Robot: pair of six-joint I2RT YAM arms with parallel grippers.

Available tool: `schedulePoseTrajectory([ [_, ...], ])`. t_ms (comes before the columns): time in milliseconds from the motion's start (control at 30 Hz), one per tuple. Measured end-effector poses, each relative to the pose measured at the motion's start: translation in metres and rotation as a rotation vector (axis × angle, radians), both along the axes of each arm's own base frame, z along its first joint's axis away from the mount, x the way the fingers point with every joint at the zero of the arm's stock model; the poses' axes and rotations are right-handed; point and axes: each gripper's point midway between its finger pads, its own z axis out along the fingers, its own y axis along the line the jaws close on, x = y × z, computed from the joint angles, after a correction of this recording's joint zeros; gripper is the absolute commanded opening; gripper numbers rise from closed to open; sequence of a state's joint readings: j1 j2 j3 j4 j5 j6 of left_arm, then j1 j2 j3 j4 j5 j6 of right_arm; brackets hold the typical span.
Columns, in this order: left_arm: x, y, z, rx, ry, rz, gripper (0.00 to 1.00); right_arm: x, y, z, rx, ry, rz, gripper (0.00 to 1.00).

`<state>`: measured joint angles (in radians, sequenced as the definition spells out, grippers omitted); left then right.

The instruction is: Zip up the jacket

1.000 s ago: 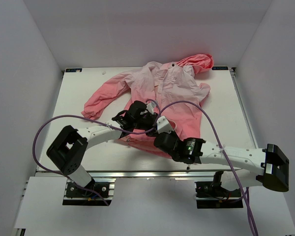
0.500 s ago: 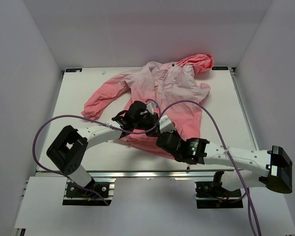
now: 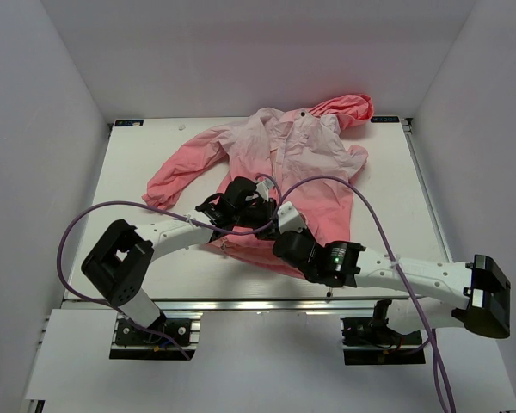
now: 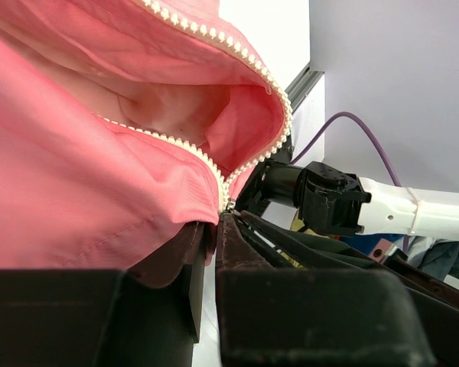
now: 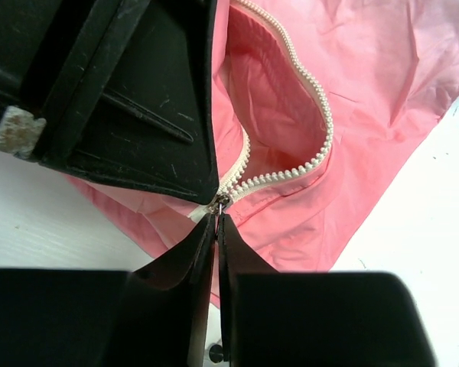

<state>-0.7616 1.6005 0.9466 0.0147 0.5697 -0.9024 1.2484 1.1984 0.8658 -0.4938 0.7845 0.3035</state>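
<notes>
Pink jacket [image 3: 303, 163] on desk [image 3: 146, 146], hood toward far right corner, hem at near edge, left fingers [image 4: 306, 321] pinching hem, right fingers [image 5: 249, 264] pinching zipper pull [image 5: 222, 203]

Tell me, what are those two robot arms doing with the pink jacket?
They are trying to zip it up. The jacket lies flat on the white table, and both arms have reached to its bottom edge. The left gripper pinches the fabric right beside the bottom of the zipper. The right gripper is closed at the little zipper slider. Above that, the two rows of white zipper teeth are spread apart, so the jacket is not zipped yet.
</notes>
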Motion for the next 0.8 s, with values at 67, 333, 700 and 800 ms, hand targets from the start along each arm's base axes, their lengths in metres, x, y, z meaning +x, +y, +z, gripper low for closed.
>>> schedulePoseTrajectory([
  [67,0.000,0.000,0.000,0.000,0.000,-0.002,0.00,0.001,-0.001,-0.004,-0.009,0.005,-0.002,0.13],
  [333,-0.001,0.000,0.000,0.001,0.001,-0.006,0.00,0.002,0.000,-0.010,-0.009,0.015,-0.001,0.10],
  [700,-0.001,0.001,0.000,0.009,-0.007,-0.013,0.00,0.010,-0.003,-0.010,0.006,0.007,-0.021,0.00],
  [800,0.000,0.001,0.002,0.015,-0.016,-0.018,0.00,0.013,-0.004,-0.004,0.035,0.003,-0.026,0.00],
])
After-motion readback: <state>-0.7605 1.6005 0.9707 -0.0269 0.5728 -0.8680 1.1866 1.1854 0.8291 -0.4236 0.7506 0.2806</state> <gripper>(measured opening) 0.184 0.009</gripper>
